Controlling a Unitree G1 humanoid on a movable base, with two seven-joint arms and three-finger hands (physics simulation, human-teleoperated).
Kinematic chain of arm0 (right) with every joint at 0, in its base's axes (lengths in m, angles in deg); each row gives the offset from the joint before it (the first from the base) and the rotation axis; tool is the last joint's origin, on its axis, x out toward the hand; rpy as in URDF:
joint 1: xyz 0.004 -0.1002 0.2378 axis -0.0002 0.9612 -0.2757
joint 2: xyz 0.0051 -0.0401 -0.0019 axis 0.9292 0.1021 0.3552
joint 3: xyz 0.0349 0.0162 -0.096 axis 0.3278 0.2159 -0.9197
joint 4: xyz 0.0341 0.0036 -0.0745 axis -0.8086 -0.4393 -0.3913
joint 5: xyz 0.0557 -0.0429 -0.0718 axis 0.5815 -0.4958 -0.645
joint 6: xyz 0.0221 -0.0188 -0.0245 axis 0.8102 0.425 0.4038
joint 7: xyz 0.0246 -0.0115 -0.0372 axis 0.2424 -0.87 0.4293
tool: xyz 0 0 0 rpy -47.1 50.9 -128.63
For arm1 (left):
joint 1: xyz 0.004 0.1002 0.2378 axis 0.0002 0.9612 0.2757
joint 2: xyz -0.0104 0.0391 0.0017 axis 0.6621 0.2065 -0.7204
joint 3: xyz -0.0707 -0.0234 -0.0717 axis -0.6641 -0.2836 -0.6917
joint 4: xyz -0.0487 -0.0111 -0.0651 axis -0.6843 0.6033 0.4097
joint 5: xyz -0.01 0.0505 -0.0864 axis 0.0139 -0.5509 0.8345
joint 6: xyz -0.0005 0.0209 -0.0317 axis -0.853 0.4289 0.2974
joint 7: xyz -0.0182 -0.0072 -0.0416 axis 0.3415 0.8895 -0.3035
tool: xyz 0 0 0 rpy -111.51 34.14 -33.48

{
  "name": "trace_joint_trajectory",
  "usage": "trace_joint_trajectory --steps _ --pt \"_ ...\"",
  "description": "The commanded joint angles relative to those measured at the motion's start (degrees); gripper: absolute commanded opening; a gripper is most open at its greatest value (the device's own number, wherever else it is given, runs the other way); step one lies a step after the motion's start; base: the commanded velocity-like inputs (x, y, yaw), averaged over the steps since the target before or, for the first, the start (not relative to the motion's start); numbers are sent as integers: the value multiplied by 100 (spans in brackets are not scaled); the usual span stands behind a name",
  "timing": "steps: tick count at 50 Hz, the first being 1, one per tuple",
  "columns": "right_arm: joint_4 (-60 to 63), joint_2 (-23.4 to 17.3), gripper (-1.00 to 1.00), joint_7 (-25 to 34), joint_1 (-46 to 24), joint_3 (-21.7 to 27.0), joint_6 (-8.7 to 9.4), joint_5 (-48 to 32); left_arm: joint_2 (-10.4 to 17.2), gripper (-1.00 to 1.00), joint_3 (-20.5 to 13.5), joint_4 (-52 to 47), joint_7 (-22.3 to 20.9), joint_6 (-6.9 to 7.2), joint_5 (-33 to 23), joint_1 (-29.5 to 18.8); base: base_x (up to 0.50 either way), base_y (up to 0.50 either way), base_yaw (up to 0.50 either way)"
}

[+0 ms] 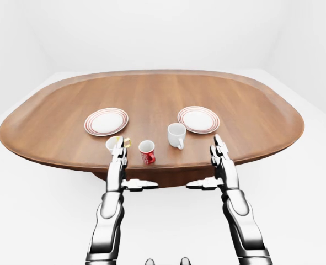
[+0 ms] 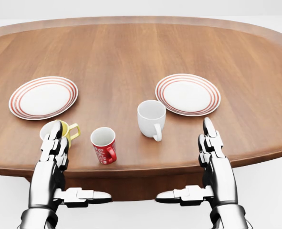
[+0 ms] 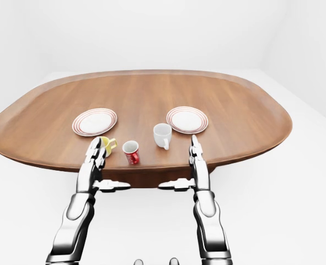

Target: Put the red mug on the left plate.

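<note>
The small glossy red ceramic mug, upright on the brown wooden tabletop just right of the open, empty left hand, looks rigid, light and slippery; grasp around its body, clear of the handle.

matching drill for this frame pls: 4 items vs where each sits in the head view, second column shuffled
Items:
1. red mug
2. white mug
3. yellow mug
4. left plate

Places:
A. partly hidden behind the left hand
B. far left, beyond the mugs
C. between the yellow and white mugs, near the table edge
D. just left of the right plate

Pairs: 1-C, 2-D, 3-A, 4-B
</note>
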Motion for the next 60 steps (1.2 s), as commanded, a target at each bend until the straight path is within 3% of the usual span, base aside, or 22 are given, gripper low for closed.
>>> trace_joint_trajectory --steps 1,4,7,12,14,15,19,20,21,23,24,28,33,38,40,49,54,60 --pt "1119 -22 100 279 571 -36 171 -36 15 100 69 -690 -102 183 -220 261 0 0 0" --pt "1143 -14 100 293 576 -44 180 -61 12 100 136 -645 -95 143 -364 238 0 0 0" --pt "1057 -17 100 291 516 -26 166 -79 2 100 196 -606 -78 210 -499 182 0 0 0" --pt "1013 -28 100 271 497 48 196 -80 -5 100 203 -515 -84 195 -546 124 0 0 0" --pt "1248 -34 100 293 641 59 246 -77 -13 100 233 -644 -60 263 -605 189 0 0 0" --pt "1571 -69 100 394 818 28 299 -94 -29 100 293 -956 -50 388 -661 333 0 0 0" --pt "3186 -56 100 724 1858 3 326 -7 -40 100 647 -2474 59 393 -896 1203 0 0 0" --pt "3558 -34 100 780 2142 22 288 9 -17 100 738 -2791 130 366 -961 1405 0 0 0" --pt "4297 12 100 912 2860 84 -15 123 23 100 929 -3433 331 276 -1227 1859 0 0 0" --pt "4800 153 100 1197 3588 225 -498 380 103 100 1061 -3876 653 274 -1438 2230 0 0 0" --pt "4939 242 100 1350 3854 302 -610 502 165 100 1107 -4007 736 215 -1430 2359 0 0 0" --pt "5272 590 100 2381 4866 642 -610 1574 342 100 1111 -4287 959 -71 -1257 2697 0 0 0" --pt "5307 1044 100 2875 4406 1386 -610 2549 357 100 1053 -4087 1001 -108 -1188 2569 0 0 0" --pt "5271 1560 100 3224 3803 1817 62 2161 333 100 1019 -3982 973 -70 -1174 2474 0 0 0" --pt "5249 1693 100 3259 3658 1852 197 1925 328 100 1021 -3976 977 -93 -1183 2496 0 0 0" --pt "5214 1914 100 3425 3514 1902 286 1704 313 100 993 -3899 994 -201 -1158 2512 0 0 0" --pt "5187 1880 100 3302 3502 1693 222 1359 313 100 1002 -3902 996 -189 -1171 2510 0 0 0" --pt "5023 1620 100 2756 3318 1512 347 942 289 100 1001 -3799 994 -86 -1221 2391 0 0 0"
